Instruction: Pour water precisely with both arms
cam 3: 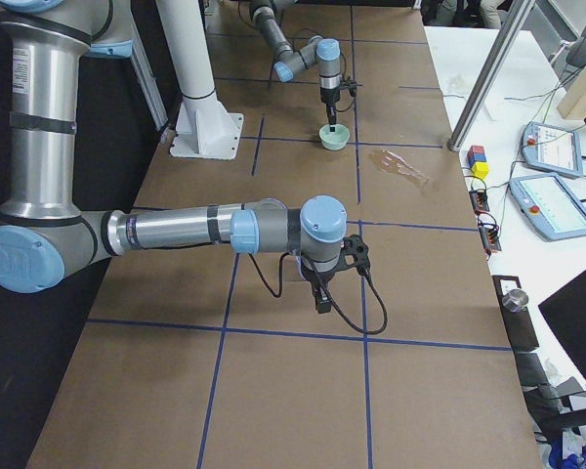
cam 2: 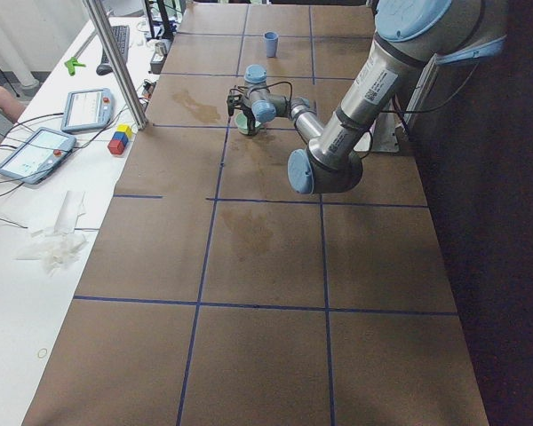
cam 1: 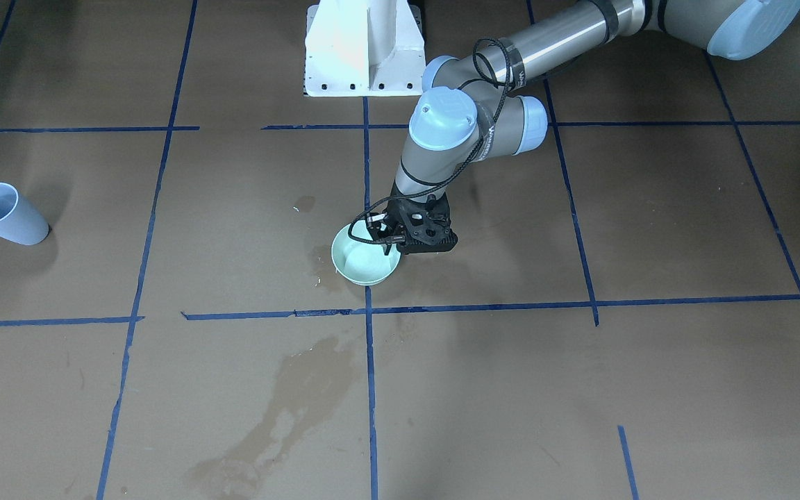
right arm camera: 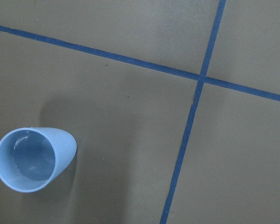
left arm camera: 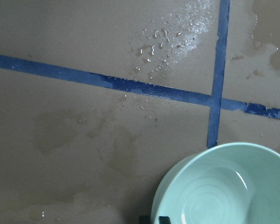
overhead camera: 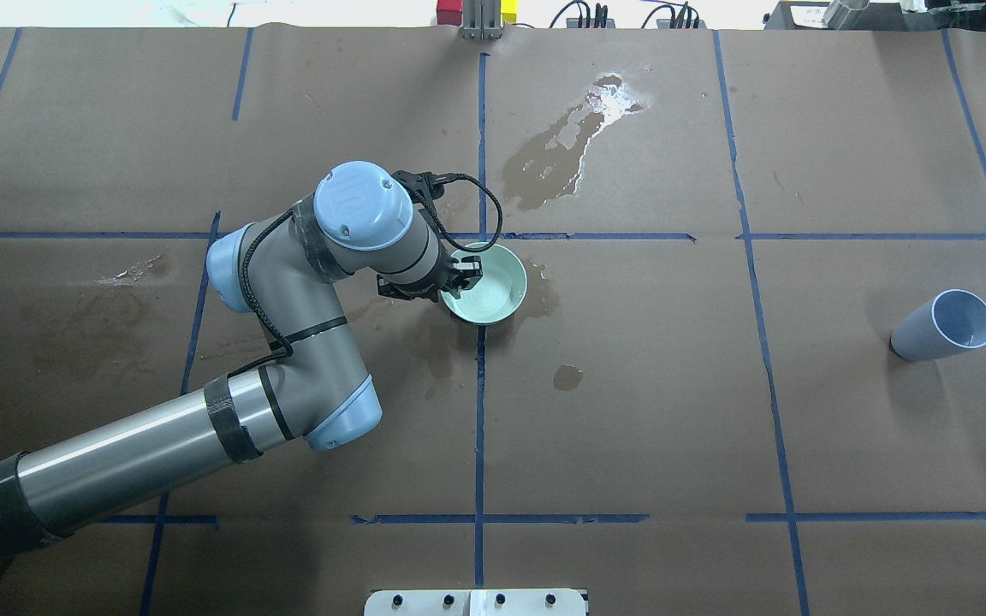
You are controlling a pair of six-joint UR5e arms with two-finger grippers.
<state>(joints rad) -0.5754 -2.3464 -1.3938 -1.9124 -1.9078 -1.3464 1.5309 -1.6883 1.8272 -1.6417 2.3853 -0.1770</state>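
Note:
A pale green bowl [cam 1: 365,262] stands near the table's middle on wet brown paper; it also shows in the overhead view [overhead camera: 493,289] and the left wrist view [left arm camera: 224,186], with a faint glossy sheen inside. My left gripper [overhead camera: 462,273] is at the bowl's rim, its fingertips astride the rim and opening to let it [cam 1: 392,237] go. A light blue cup [overhead camera: 945,325] stands far to my right, apart from both arms; the right wrist view looks down into the cup [right arm camera: 32,158], where a thin sheen of water [right arm camera: 30,165] shows. My right gripper [cam 3: 319,296] shows only in the exterior right view; I cannot tell its state.
Wet spill patches darken the paper beyond the bowl [overhead camera: 574,141] and around it [overhead camera: 442,342]. The white pedestal [cam 1: 362,48] stands at the robot's side of the table. Tablets [cam 3: 552,205] and coloured blocks [cam 3: 479,161] lie on the white bench beyond the far edge.

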